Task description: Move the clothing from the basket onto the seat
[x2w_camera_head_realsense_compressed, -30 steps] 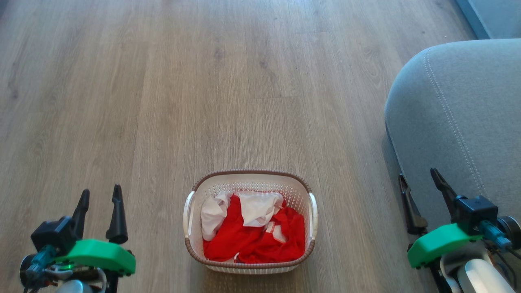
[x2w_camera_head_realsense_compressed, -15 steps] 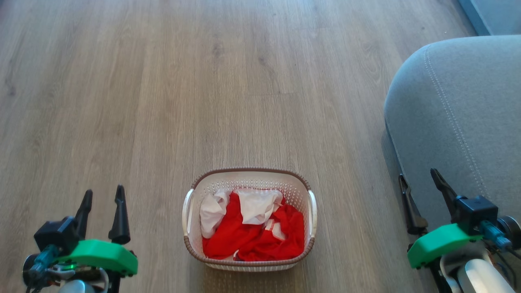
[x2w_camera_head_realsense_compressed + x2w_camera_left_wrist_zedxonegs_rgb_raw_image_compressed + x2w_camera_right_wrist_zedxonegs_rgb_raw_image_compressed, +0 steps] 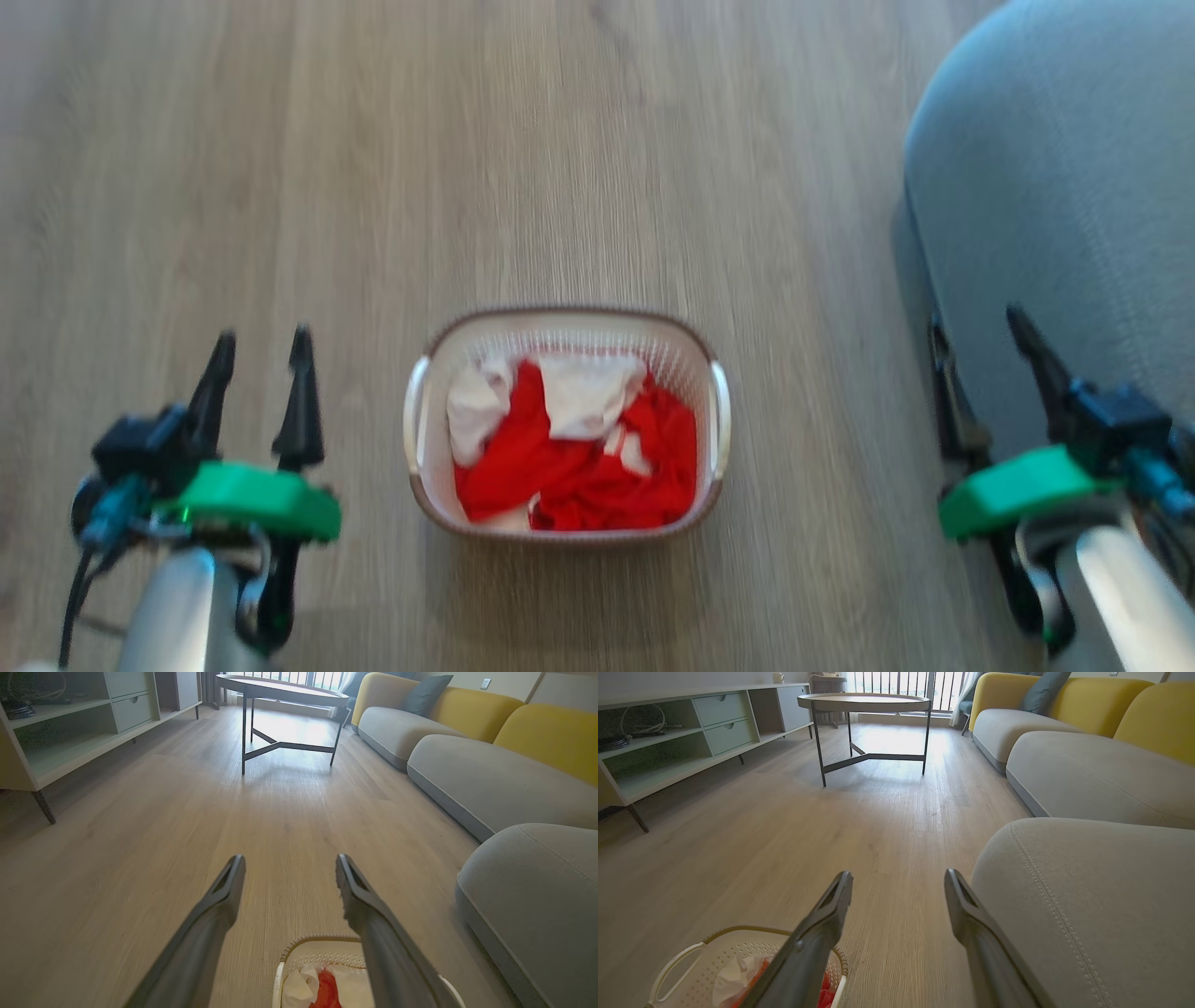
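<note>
The wood floor [image 3: 597, 140] spans the head view, and the grey seat [image 3: 1055, 187] rises at its right. The basket [image 3: 569, 313] stands on the floor between both arms, apart from the seat, with the red and white clothing [image 3: 560, 457] heaped inside. The left gripper [image 3: 262, 338] and the right gripper [image 3: 973, 319] hover with fingers spread, both empty.

Red and white clothing [image 3: 579, 448] crumpled in cream basket [image 3: 420, 439], grey seat [image 3: 1055, 205] beside
</note>
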